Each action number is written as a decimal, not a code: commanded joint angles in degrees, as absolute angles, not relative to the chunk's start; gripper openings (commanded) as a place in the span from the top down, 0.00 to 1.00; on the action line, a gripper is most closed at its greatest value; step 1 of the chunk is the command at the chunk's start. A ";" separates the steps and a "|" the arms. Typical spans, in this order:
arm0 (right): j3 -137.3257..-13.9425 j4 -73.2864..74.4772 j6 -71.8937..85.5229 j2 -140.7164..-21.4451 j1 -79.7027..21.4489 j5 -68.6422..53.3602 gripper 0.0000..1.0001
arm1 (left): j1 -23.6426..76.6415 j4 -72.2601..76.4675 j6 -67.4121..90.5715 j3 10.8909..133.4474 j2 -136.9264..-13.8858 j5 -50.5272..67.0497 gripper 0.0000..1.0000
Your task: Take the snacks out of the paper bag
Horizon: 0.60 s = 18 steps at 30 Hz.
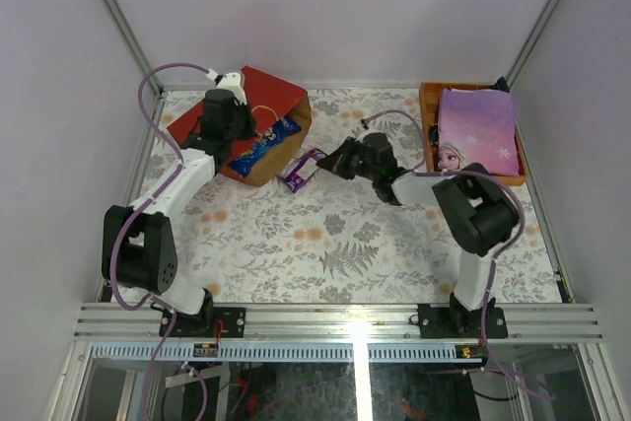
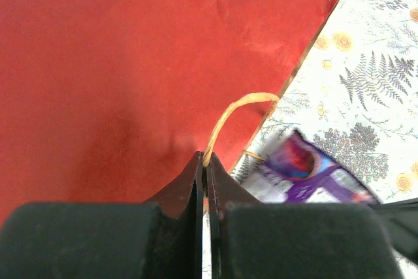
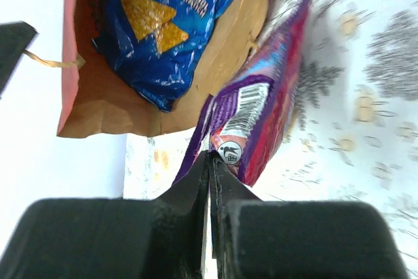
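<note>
Left pincer (image 2: 204,160) clamped closed, right pincer (image 3: 209,159) clamped closed, both outstretched

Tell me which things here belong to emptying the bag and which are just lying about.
Job: red paper bag, blue Doritos bag inside it, purple packet pinched by the right tool.
Lying about: orange tray, lilac princess item in it.

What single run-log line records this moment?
left gripper: shut on handle | right gripper: shut on purple packet, just outside bag mouth | Doritos: inside bag
</note>
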<state>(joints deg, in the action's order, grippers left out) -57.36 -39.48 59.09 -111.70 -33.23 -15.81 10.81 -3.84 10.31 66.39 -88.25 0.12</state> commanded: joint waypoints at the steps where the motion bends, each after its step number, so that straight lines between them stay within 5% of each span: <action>1: -53.31 -40.92 54.20 -102.61 -26.70 -20.36 1.00 | 10.20 -1.09 10.72 67.14 -89.39 -0.21 1.00; 7: -50.69 -38.62 52.95 -99.36 -17.98 -26.56 1.00 | 10.19 -1.59 10.41 68.16 -90.02 0.35 1.00; 18: -63.91 -10.12 36.91 -89.68 -12.95 -20.77 1.00 | 9.31 -2.28 9.63 68.00 -88.85 0.59 1.00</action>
